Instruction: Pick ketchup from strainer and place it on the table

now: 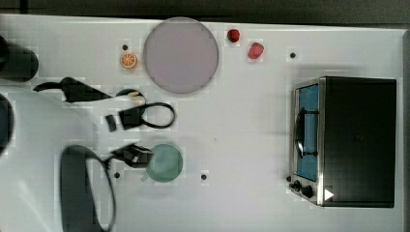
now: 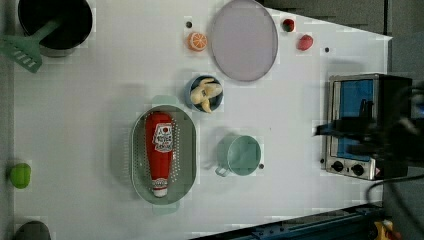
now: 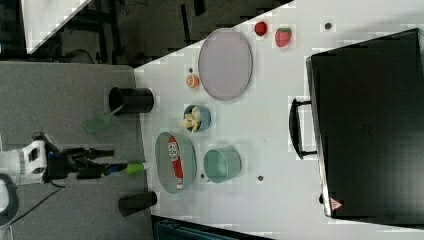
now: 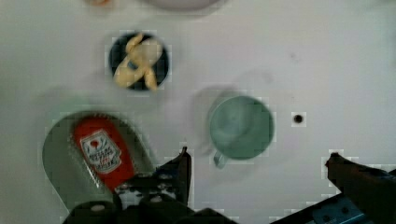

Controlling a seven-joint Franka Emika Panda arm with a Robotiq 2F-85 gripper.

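White dotted table (image 2: 90,115) under everything, with a black toaster oven (image 2: 367,125) off on the left view's right. Next down in size is the grey plate (image 2: 243,40), then the pale green strainer (image 2: 137,150), the green cup (image 2: 243,155) just beside it, and a little bowl of banana pieces (image 2: 205,94). My gripper (image 4: 259,163) is spread as wide as it goes, holding nothing and touching nothing, up above the strainer and cup. Ketchup (image 2: 160,150) lies lengthwise in the strainer, label up, white cap at one end. Label has red-on-white print but I can't read it.
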